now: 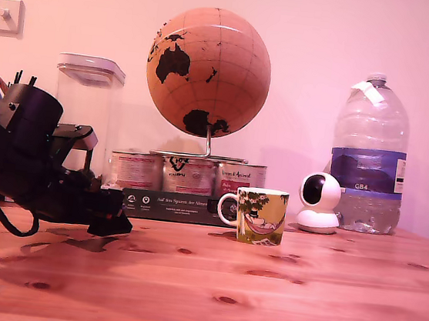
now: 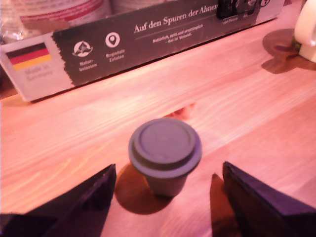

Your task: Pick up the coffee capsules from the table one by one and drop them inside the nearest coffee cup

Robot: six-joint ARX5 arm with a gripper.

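Dark grey and standing upright on its narrow end, the coffee capsule (image 2: 165, 154) is sitting on the pine table (image 2: 256, 128) straight ahead of my claw (image 2: 168, 197) — centred between my two fingers, which I am holding wide apart with nothing in them. Neither finger is touching it. Its long axis is running vertical, wide rim uppermost. The coffee cup (image 1: 261, 215) is waiting well off toward the exterior view's right — in front of the dark box (image 2: 148, 34).
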